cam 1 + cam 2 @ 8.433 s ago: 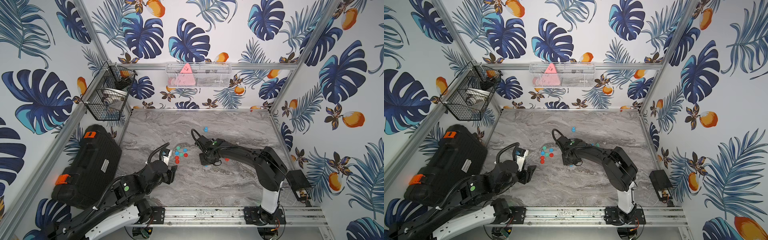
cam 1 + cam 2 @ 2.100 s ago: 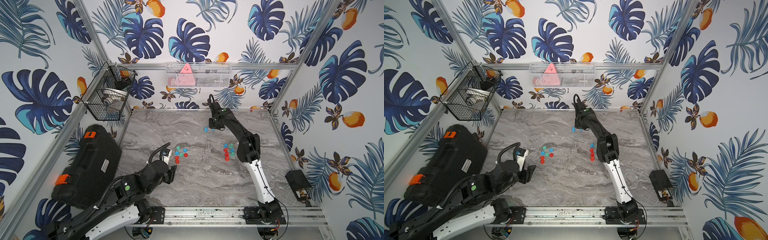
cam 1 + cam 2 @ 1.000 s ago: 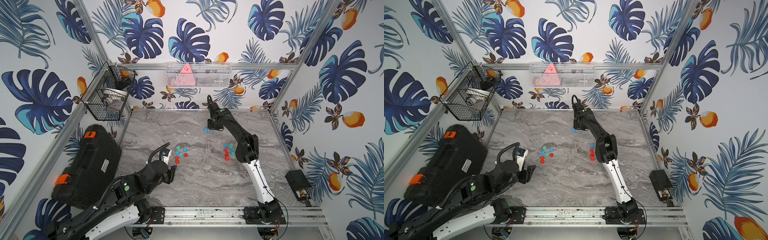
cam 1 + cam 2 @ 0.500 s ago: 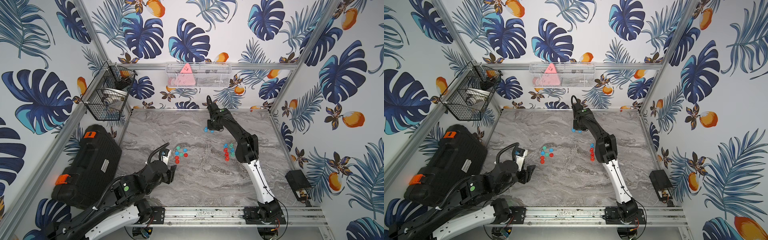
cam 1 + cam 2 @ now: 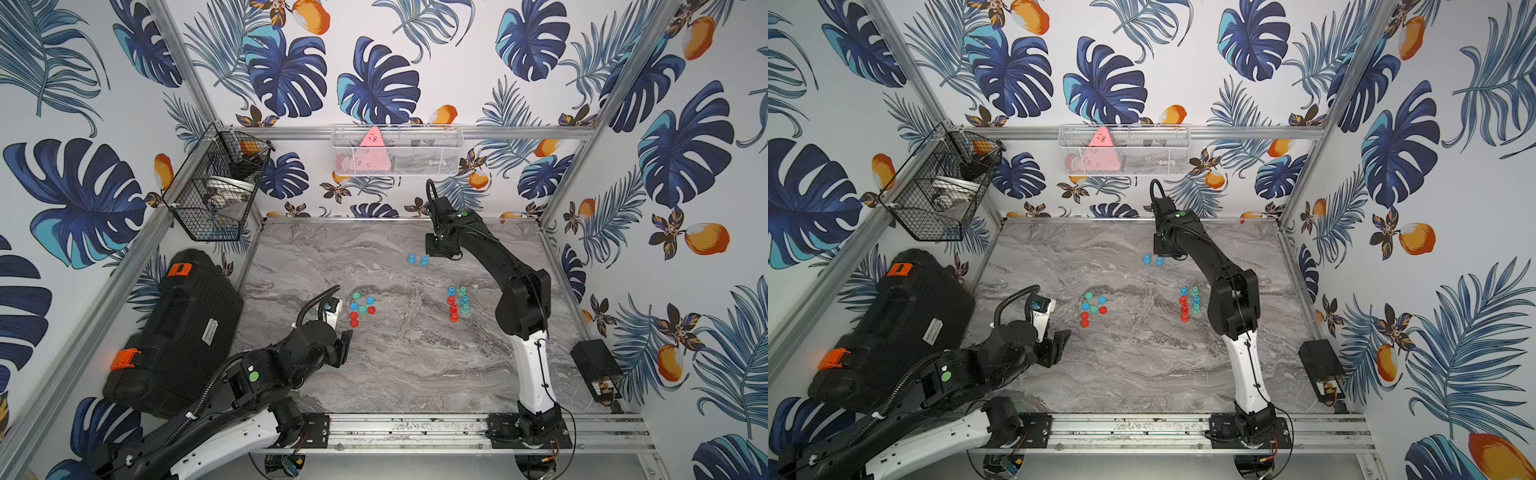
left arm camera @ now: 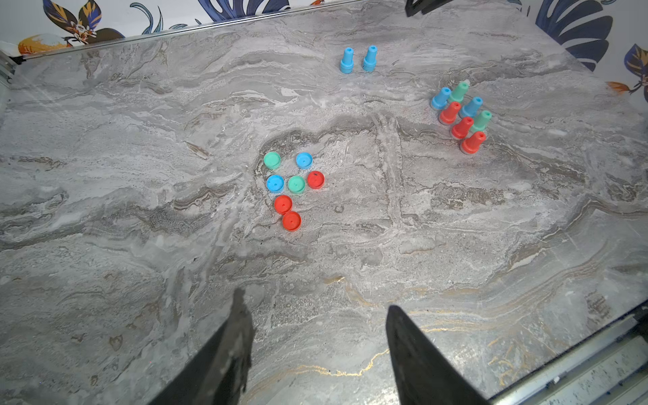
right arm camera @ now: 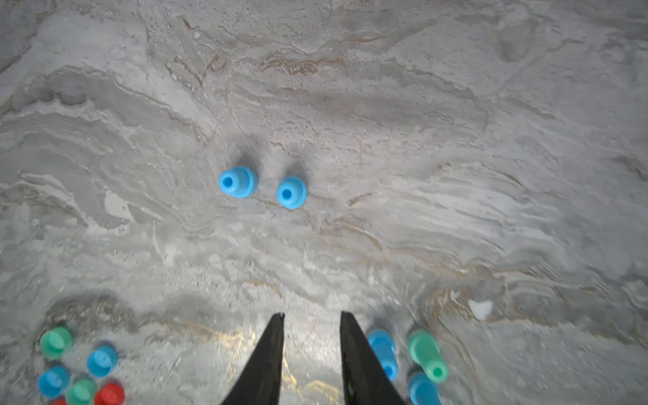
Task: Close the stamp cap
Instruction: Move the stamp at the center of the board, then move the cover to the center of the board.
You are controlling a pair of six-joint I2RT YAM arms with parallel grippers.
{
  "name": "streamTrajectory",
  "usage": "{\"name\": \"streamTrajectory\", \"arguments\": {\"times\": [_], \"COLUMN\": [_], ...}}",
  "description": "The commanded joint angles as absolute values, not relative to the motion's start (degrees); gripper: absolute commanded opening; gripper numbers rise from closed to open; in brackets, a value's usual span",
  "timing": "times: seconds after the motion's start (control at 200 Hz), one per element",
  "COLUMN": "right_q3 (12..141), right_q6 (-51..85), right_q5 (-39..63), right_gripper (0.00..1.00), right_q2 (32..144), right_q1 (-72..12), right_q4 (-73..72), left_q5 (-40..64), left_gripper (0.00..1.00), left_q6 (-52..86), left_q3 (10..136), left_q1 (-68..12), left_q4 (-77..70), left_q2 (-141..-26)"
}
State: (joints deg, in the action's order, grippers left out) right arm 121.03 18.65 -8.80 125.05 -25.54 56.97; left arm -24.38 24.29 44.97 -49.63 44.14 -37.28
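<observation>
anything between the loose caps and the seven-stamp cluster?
No. Only bare marble table lies between the loose caps and the stamp cluster. It is clearest in the left wrist view, and both top views show the same.

Two blue plastic stamps stand side by side, rear of grey marble counter. Loose round plastic caps cluster centre-left; mixed-colour upright stamps centre-right.
</observation>
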Motion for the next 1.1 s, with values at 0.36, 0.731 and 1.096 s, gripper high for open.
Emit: {"name": "streamTrajectory", "arguments": {"times": [0.36, 0.731, 1.096], "right_q3": [76.0, 52.9, 49.3], "right_q6": [20.6, 22.1, 26.2], "right_q5": [-10.2, -12.3, -13.5], "right_gripper": [0.37, 0.38, 0.41], "right_q2": [81.5, 58.2, 53.2], "right_q1": [-27.2, -26.8, -29.2], "right_q4": [49.0, 47.0, 47.0], "left_q5": [-24.6, -24.9, -26.2], "left_gripper": [0.65, 0.65, 0.65], "left_q6": [25.0, 25.4, 26.1], "left_q3": [45.3, 45.4, 45.4], "left_q1": [-49.6, -49.7, -50.0], "left_q4": [44.3, 44.6, 45.2], "left_q2": [-38.5, -40.2, -41.4]}}
